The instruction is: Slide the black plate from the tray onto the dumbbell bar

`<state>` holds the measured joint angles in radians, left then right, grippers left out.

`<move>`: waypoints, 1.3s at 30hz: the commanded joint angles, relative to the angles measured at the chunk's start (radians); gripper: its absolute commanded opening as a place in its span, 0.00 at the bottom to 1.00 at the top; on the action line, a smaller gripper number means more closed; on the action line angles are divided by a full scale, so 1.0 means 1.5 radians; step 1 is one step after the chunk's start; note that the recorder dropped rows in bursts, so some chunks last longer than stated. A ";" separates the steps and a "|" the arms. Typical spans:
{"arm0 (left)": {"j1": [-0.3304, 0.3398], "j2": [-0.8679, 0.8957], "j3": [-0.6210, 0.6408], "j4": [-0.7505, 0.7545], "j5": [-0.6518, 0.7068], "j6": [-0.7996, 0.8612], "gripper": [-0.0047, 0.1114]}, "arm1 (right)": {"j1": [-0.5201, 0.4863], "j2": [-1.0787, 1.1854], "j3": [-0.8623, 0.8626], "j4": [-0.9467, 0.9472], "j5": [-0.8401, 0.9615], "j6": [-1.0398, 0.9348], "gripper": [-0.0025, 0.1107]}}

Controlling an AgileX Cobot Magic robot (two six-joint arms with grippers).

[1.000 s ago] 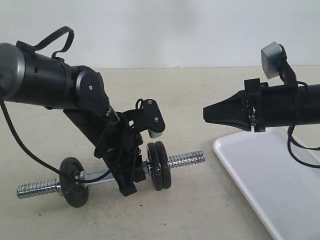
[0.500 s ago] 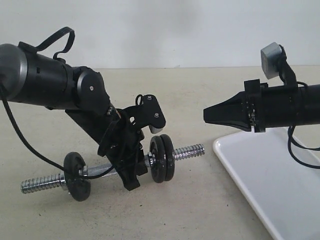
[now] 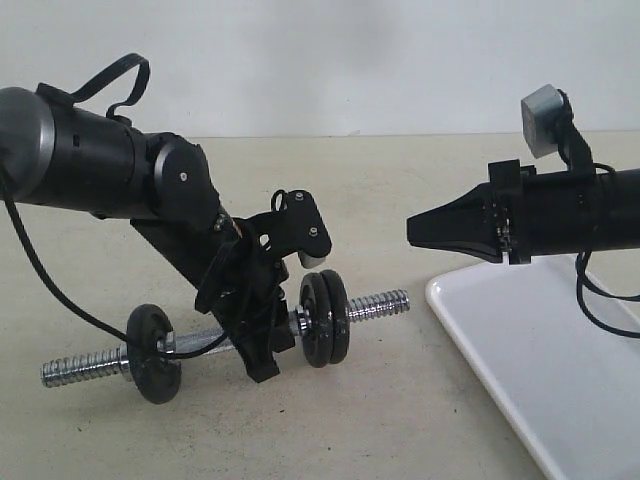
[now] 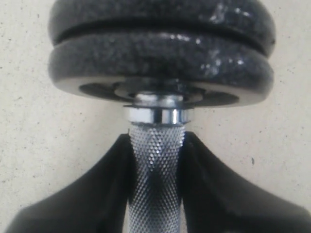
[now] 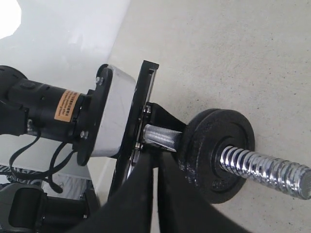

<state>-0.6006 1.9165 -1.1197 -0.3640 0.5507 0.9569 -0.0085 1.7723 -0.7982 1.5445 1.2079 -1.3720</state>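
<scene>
- tray: cut off by the right and bottom picture edges, far corners unseen
- dumbbell bar: middle hidden behind left gripper
- black plates: paired, look identical, can't tell which is the task's
- left wrist view: plates and bar run off the frame

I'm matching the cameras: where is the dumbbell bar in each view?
Exterior: bar across the lower left, held by the left gripper.
Left wrist: centre, knurled, between the fingers.
Right wrist: threaded end at the right edge.
Shared landmark: the paired plates on it, seen in all three.
</scene>
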 commanded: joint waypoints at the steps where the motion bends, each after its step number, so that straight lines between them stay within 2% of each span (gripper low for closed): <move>1: -0.001 -0.022 -0.014 -0.007 -0.016 -0.015 0.41 | -0.002 -0.015 -0.001 -0.006 0.009 -0.011 0.02; 4: -0.001 -0.034 -0.014 -0.007 -0.016 -0.026 0.67 | -0.002 -0.036 -0.001 -0.006 0.009 -0.011 0.02; 6: -0.001 -0.040 -0.014 -0.007 -0.012 -0.034 0.71 | -0.003 -0.052 -0.001 -0.007 0.009 -0.010 0.02; 12: -0.001 -0.057 -0.014 0.004 0.016 -0.039 0.67 | -0.003 -0.112 -0.001 -0.018 0.005 -0.009 0.02; 15: -0.001 -0.078 -0.014 0.042 0.017 -0.097 0.63 | -0.003 -0.160 -0.001 -0.043 -0.040 0.001 0.02; 22: -0.001 -0.166 -0.014 0.092 -0.012 -0.206 0.41 | -0.003 -0.319 -0.001 -0.167 -0.246 0.101 0.02; 24: -0.001 -0.194 -0.014 0.097 -0.023 -0.230 0.38 | -0.003 -0.361 -0.001 -0.191 -0.277 0.119 0.02; 34: -0.001 -0.342 -0.013 0.116 -0.031 -0.352 0.38 | -0.003 -0.608 0.083 -0.228 -0.430 0.143 0.02; 39: -0.001 -0.411 0.007 0.120 -0.012 -0.358 0.38 | -0.003 -0.707 0.153 -0.236 -0.457 0.143 0.02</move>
<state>-0.6006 1.3503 -1.1288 -0.1916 0.5163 0.4409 -0.0103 0.7777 -0.6161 1.1990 0.5465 -1.1610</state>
